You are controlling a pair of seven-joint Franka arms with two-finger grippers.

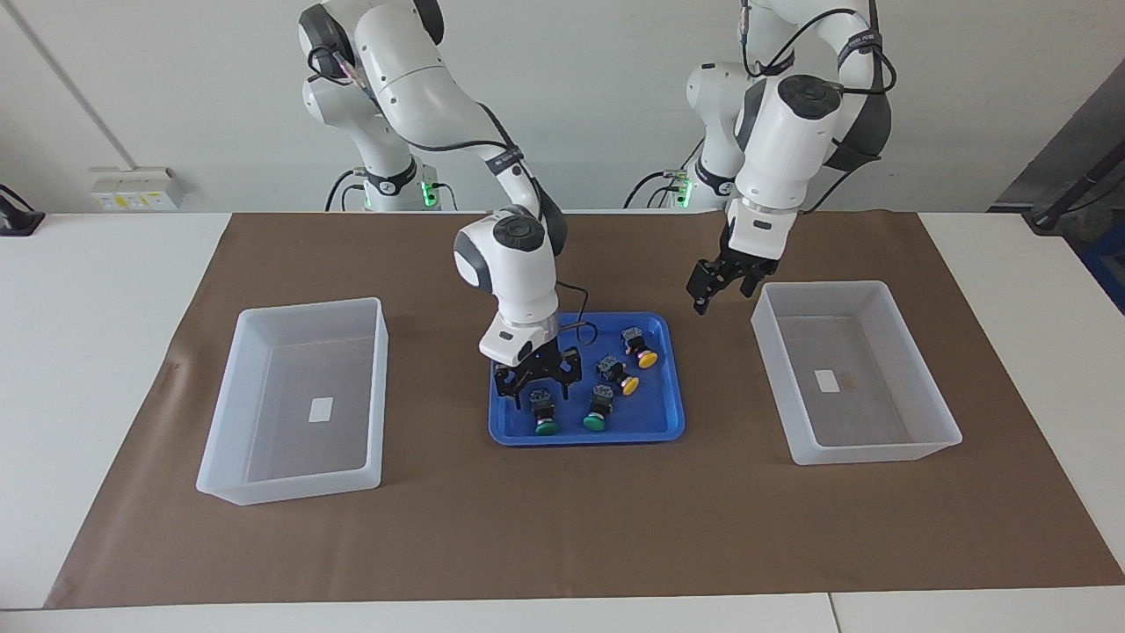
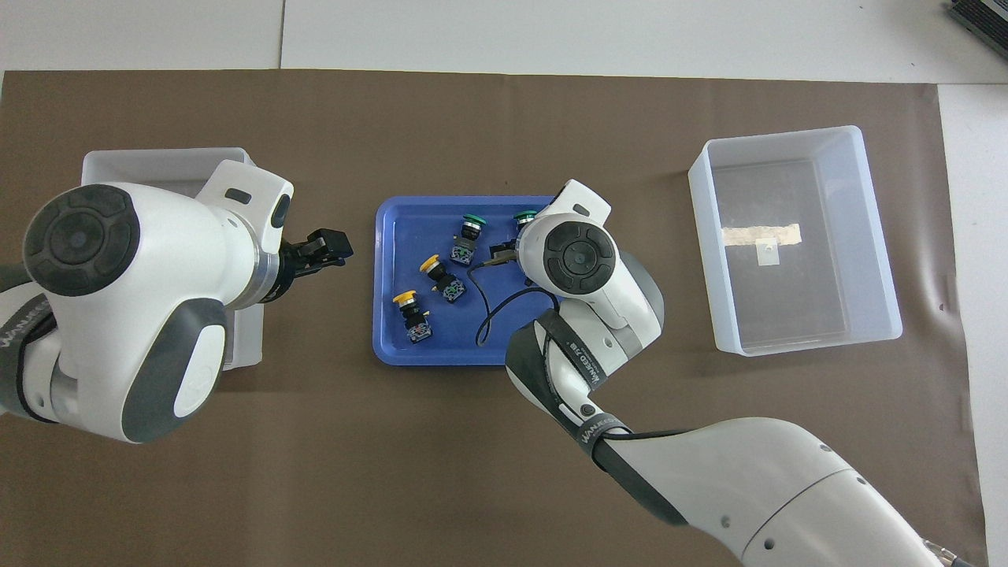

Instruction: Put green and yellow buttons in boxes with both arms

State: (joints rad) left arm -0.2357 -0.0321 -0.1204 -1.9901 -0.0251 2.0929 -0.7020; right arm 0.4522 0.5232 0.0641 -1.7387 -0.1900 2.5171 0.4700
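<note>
Four buttons lie in the blue tray [image 1: 655,422]: a green one [image 1: 545,420], a second green one [image 1: 598,415], and two yellow ones [image 1: 620,378] [image 1: 643,352]. My right gripper [image 1: 538,387] is open and low over the first green button, its fingers on either side of the dark body. In the overhead view its wrist hides it and covers part of that button [image 2: 524,216]. My left gripper [image 1: 721,286] is open and empty, up in the air between the tray and the box [image 1: 822,285] at the left arm's end. The other box [image 1: 308,305] stands at the right arm's end.
Everything rests on a brown mat [image 1: 562,527] on the white table. In the overhead view the left arm covers much of its box [image 2: 157,157]. The other box [image 2: 776,134] shows fully, and the right arm covers part of the tray [image 2: 394,339]. Both boxes hold only a white label.
</note>
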